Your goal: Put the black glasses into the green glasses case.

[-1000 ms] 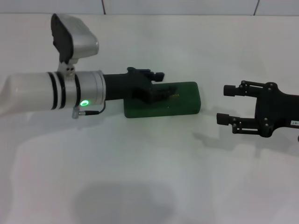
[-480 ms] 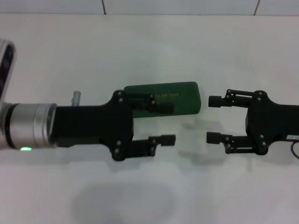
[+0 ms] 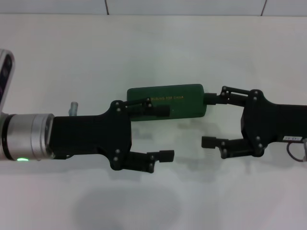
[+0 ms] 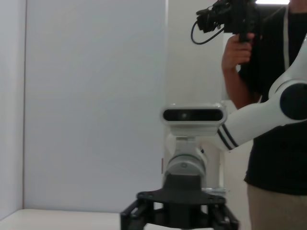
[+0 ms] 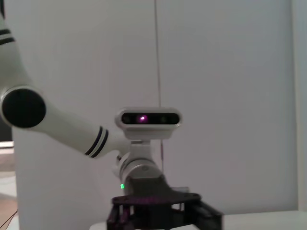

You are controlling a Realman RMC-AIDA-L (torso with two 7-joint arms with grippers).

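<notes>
Nearest, across the middle of the head view, two black grippers face each other over the white table (image 3: 158, 52). The left gripper (image 3: 163, 132) reaches in from the left edge, its fingers spread wide and holding nothing. The right gripper (image 3: 209, 120) comes in from the right edge, its fingers likewise spread apart and empty. Just beyond them, at frame centre, the green glasses case (image 3: 184, 100) lies flat with its lid closed, gold lettering up. Each gripper's upper finger overlaps one end of the case. The black glasses cannot be seen.
</notes>
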